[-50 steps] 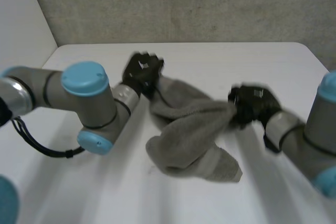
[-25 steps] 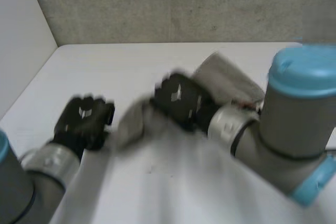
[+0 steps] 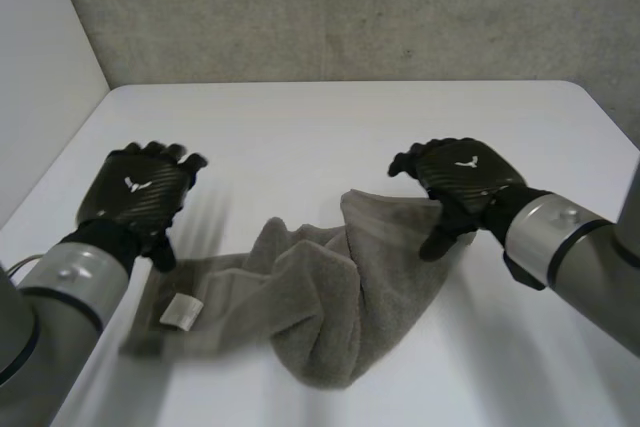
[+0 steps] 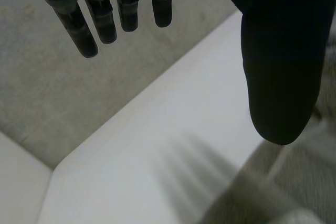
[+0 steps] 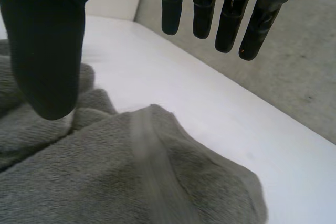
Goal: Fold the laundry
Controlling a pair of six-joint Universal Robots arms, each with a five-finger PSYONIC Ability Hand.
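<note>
Left hand [image 3: 135,197] and right hand [image 3: 460,172] hover, fingers slack and empty, over opposite ends of the crumpled towel [image 3: 320,287], seemingly ready to spread it.

towel [image 3: 330,297] dropped, slumped on table [image 3: 300,127]

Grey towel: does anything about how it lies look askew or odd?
Yes. The grey terry towel lies crumpled and twisted on the white table, not flat, its white label showing near the black left hand. That hand and the black right hand are open, neither gripping it.
</note>
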